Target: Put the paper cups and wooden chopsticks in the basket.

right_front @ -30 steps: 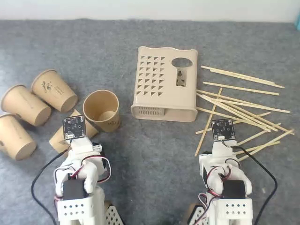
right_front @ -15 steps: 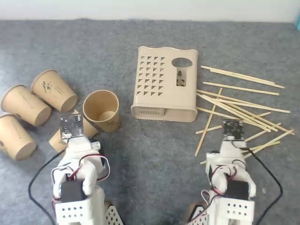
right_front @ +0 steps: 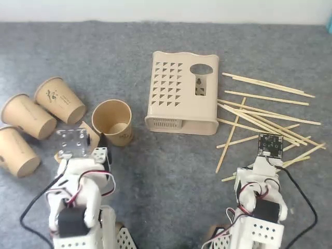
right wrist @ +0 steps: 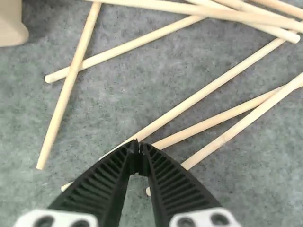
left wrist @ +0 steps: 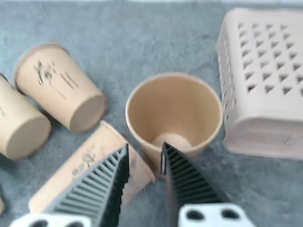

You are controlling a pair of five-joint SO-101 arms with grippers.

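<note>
Paper cups (right_front: pixel 60 99) lay on their sides in a cluster on my left arm's side of the worktop (right_front: pixel 155 171). One more cup (left wrist: pixel 174 113) stood upright with its mouth open to the top, between that cluster and the basket (right_front: pixel 166 88). The basket rested near the middle with a perforated wall facing up and held nothing that I could see. Wooden chopsticks (right_front: pixel 259 118) were scattered, crossing one another, on the far side of the basket, towards my right arm.

My left gripper (left wrist: pixel 144 151) had its jaws a narrow way apart and held nothing. It sat just in front of the upright cup, beside a lying one (left wrist: pixel 90 163). My right gripper (right wrist: pixel 138 146) had its jaws closed together, tips meeting right over one slanting chopstick (right wrist: pixel 213 89); whether they touched it I could not tell.
</note>
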